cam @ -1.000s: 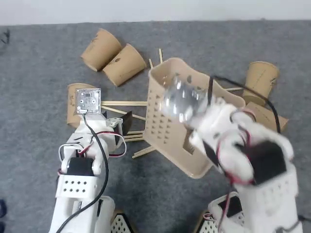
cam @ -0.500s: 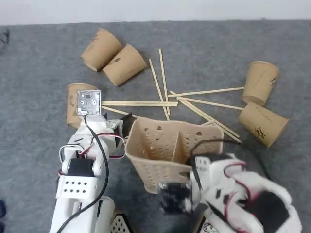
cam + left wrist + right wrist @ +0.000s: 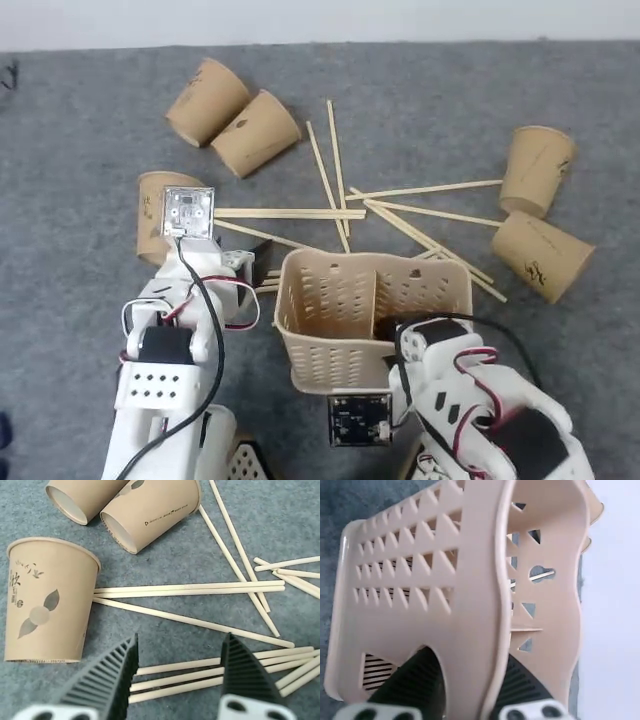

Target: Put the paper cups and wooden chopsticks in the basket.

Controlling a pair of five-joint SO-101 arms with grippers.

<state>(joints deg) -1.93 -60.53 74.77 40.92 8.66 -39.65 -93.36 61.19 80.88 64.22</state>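
At the near edge of the grey carpet [image 3: 90, 330], the basket [image 3: 300, 345] is standing upright, mouth up, its long axis running left to right. In the right wrist view, the right gripper [image 3: 469, 682] is pinching the basket's near wall, one finger inside and one outside. The left gripper [image 3: 177, 672] is hanging with its fingers wide over chopsticks [image 3: 190, 587] lying left to right beside a paper cup [image 3: 47, 600]. A white strip [image 3: 300, 20] is bordering the carpet's far side.

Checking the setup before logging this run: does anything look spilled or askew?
Yes. The paper cups lie tipped on their sides, and the wooden chopsticks are strewn crisscross over the carpet. The basket stands upright, its near wall pinched by the right tool.
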